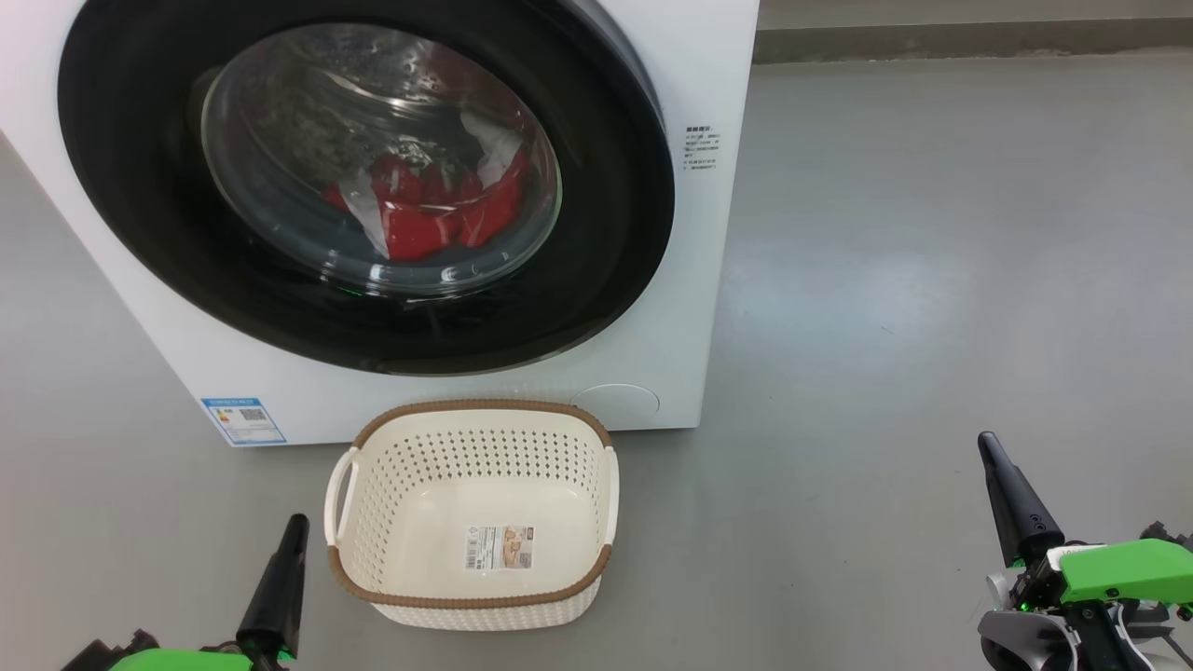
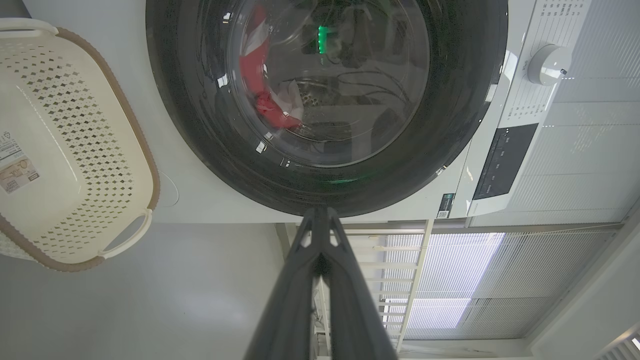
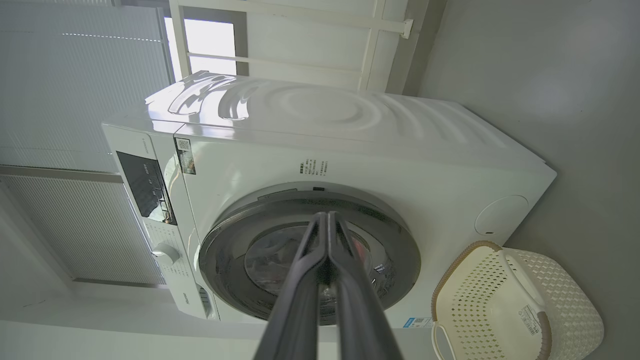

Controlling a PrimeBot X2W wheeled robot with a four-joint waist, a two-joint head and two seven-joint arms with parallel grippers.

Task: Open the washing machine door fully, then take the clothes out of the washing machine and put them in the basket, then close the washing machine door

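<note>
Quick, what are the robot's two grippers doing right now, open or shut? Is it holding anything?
Left gripper: jaws shut, holding nothing.
Right gripper: jaws shut, holding nothing.

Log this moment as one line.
washing machine door: not swung open; clothes: inside, behind it; basket: no clothes yet; left gripper: shut, empty; right gripper: shut, empty

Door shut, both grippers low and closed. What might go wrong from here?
1. The washing machine door has a glossy black rim; the left gripper or right gripper, both shut, may slip off it.
2. The basket stands close below the door, so a reaching gripper might bump it.
3. The clothes lie low behind the glass; some may fall beside the basket.
</note>
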